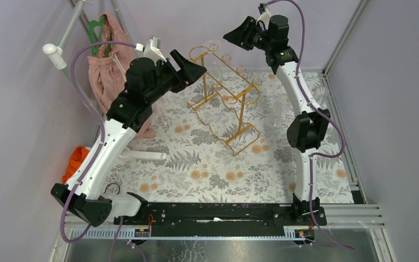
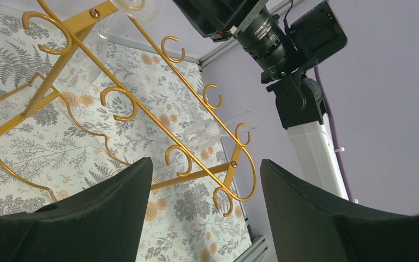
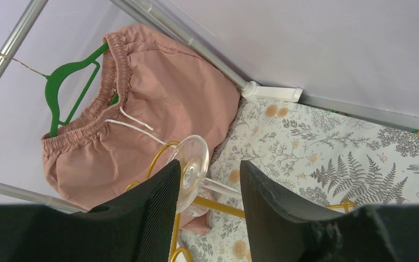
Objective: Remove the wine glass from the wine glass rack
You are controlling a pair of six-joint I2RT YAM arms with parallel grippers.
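The gold wire wine glass rack (image 1: 226, 95) stands on the patterned table at the back centre. A clear wine glass (image 1: 213, 47) hangs upside down at its far left end. In the right wrist view its round foot (image 3: 192, 168) sits right by my left fingertip, and the stem runs behind the gap. My right gripper (image 3: 210, 165) is open and raised just right of that glass (image 1: 234, 37). A second glass (image 2: 203, 132) is on the table to the right of the rack. My left gripper (image 2: 204, 164) is open and empty, beside the rack's left side (image 1: 195, 68).
A pink garment (image 1: 102, 76) hangs on a green hanger (image 3: 68, 73) from a metal clothes stand at the back left, its white base (image 1: 142, 155) on the table. An orange object (image 1: 75, 158) lies off the left edge. Walls close in behind and on the right.
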